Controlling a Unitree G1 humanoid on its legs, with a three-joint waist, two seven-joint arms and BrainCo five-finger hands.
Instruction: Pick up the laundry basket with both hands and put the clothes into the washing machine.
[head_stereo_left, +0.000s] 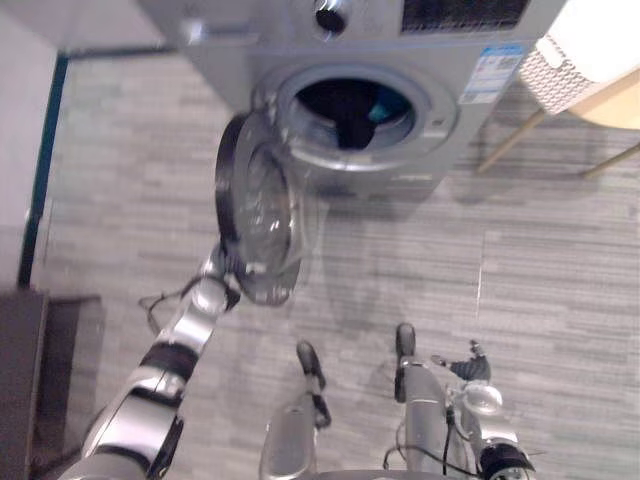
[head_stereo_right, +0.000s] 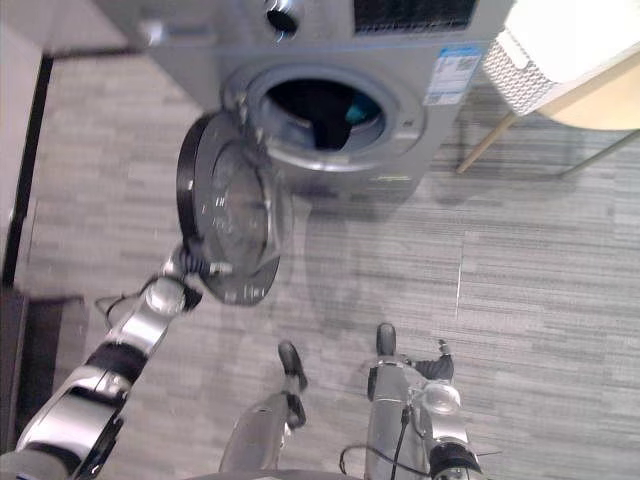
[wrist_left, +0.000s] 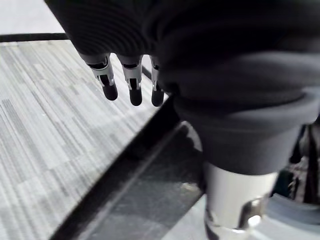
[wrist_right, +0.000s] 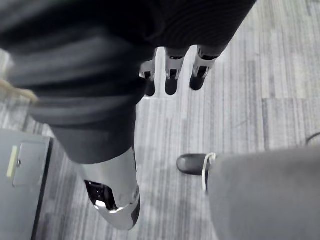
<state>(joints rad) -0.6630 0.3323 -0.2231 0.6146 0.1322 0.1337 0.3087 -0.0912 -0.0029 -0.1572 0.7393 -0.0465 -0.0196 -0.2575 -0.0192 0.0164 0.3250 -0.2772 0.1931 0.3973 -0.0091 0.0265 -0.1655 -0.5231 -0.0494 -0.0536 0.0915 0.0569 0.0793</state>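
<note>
The grey washing machine (head_stereo_left: 450, 100) stands at the top of the left eye view with its round door (head_stereo_left: 262, 215) swung open to the left. Dark and teal clothes (head_stereo_left: 352, 108) lie inside the drum. My left hand (head_stereo_left: 218, 272) is at the door's lower edge, partly behind it; in the left wrist view its fingers (wrist_left: 134, 82) hang straight and hold nothing. My right hand (head_stereo_left: 470, 366) hangs low at the lower right, its fingers (wrist_right: 171, 75) straight over the floor, empty. A white laundry basket (head_stereo_left: 560, 60) sits on a table at the upper right.
The wooden table (head_stereo_left: 612, 108) with thin legs stands to the right of the machine. A dark cabinet (head_stereo_left: 20, 370) is at the lower left, beside a wall with a dark baseboard (head_stereo_left: 45, 150). Grey plank floor (head_stereo_left: 540, 270) lies in front of the machine.
</note>
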